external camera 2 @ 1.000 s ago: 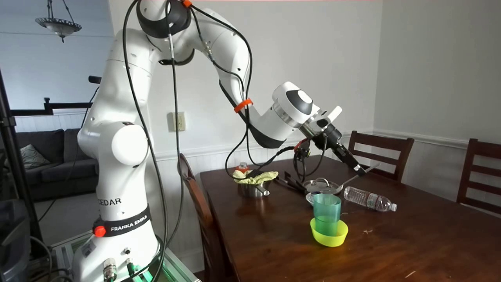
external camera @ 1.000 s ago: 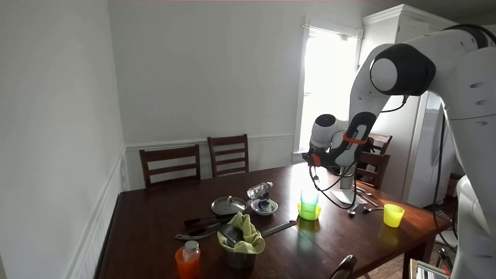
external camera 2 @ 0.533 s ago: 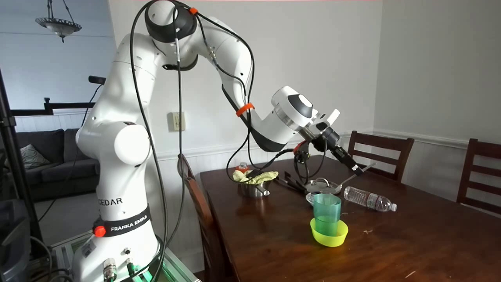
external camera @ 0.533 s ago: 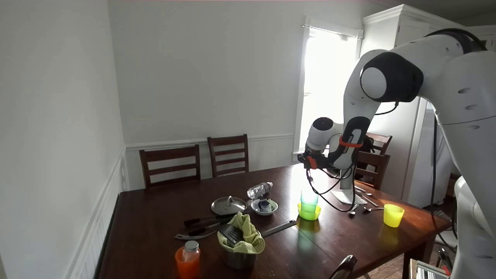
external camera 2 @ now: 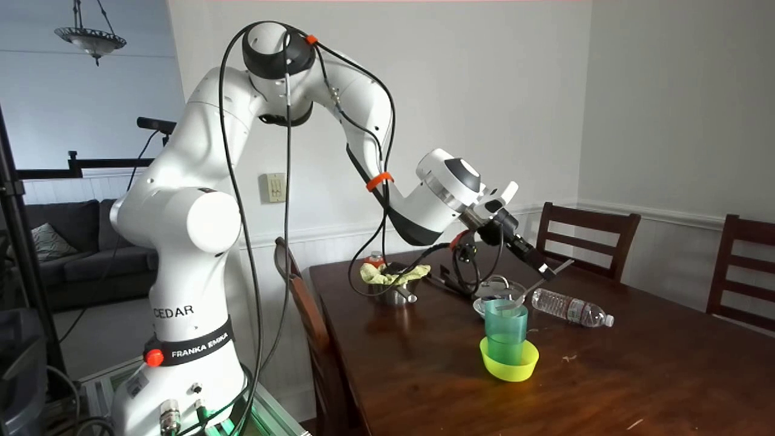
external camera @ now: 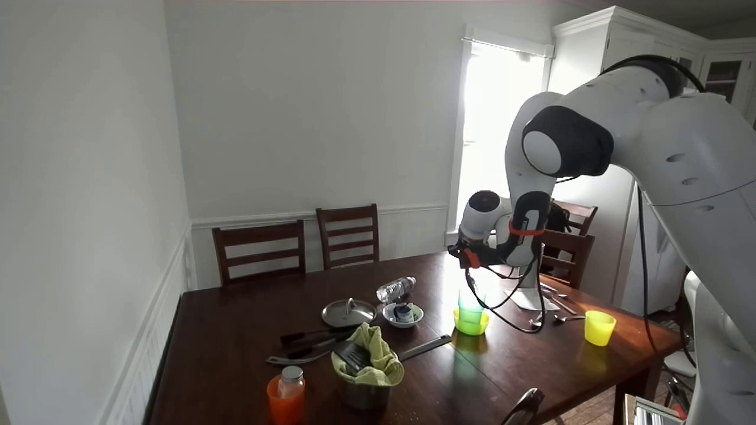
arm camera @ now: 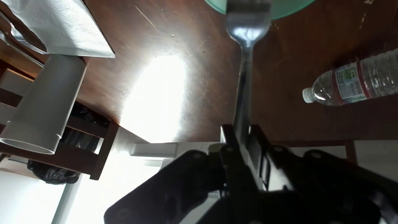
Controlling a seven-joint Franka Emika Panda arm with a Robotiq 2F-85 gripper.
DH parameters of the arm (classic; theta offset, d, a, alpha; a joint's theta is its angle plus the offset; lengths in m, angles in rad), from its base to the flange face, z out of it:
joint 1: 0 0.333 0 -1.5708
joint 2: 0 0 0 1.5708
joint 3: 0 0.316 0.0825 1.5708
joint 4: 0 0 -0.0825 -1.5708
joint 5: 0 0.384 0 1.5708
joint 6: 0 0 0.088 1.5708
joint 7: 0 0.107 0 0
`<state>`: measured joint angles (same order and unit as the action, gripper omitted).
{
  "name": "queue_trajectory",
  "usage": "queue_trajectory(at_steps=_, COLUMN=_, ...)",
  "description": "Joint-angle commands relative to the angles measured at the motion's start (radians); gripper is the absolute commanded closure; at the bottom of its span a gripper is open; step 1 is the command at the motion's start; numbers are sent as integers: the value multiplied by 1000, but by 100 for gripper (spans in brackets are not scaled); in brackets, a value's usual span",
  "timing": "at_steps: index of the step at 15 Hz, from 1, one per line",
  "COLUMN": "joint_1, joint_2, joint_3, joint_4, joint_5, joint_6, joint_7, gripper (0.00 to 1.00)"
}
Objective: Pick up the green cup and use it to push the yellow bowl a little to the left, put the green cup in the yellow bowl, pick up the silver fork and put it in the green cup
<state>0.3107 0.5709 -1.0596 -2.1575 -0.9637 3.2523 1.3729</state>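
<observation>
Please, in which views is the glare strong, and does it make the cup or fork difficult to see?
Wrist view: a burnt-out white patch on the table, yet the fork beside it is easy to see. In an exterior view: the window is washed out white, the top of the cup fades into glare, and the fork cannot be made out.

The fork (arm camera: 246, 65) is smooth metal, shining at its neck and duller along the handle, while the fingers (arm camera: 258, 138) look matt. The cup (external camera 2: 506, 327) is see-through plastic, and the bowl (external camera 2: 507, 371) is plastic too, smooth. The bench (external camera 2: 605, 381) is polished wood, glossy enough to throw back a white glare, though finely scratched. The bottle (external camera 2: 569, 307) is clear ribbed plastic. Pot (external camera: 363, 398) and lid (external camera: 338, 316) are both metal; the towel (external camera: 373, 342) is rumpled cloth. The sheet (arm camera: 67, 29) is textured; paper or cloth, I can't tell.
</observation>
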Motion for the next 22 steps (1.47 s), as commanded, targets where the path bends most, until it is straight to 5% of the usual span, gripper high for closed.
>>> queue_trajectory(at_steps=1, joint_1=57, joint_2=110, joint_3=-76, joint_4=14, joint_5=6, joint_6=80, joint_7=38, gripper=96)
queue_trajectory(at_steps=7, joint_1=152, joint_2=245, joint_3=-164, joint_4=-4, joint_5=48, joint_6=166, joint_7=51, gripper=96)
queue_trajectory(at_steps=11, joint_1=165, joint_2=257, joint_3=-149, joint_4=-34, joint_5=40, joint_6=162, joint_7=36, gripper=96)
queue_trajectory(at_steps=12, joint_1=155, joint_2=246, joint_3=-142, joint_4=-10, joint_5=39, joint_6=143, joint_7=34, gripper=84)
queue_trajectory(at_steps=17, joint_1=158, joint_2=262, joint_3=-138, joint_4=-19, joint_5=39, joint_6=143, joint_7=34, gripper=84)
queue_trajectory(at_steps=18, joint_1=158, joint_2=262, joint_3=-138, joint_4=-19, joint_5=39, joint_6=143, joint_7=34, gripper=96)
queue_trajectory(at_steps=22, joint_1=198, joint_2=331, joint_3=-169, joint_4=-25, joint_5=64, joint_6=170, joint_7=45, gripper=96)
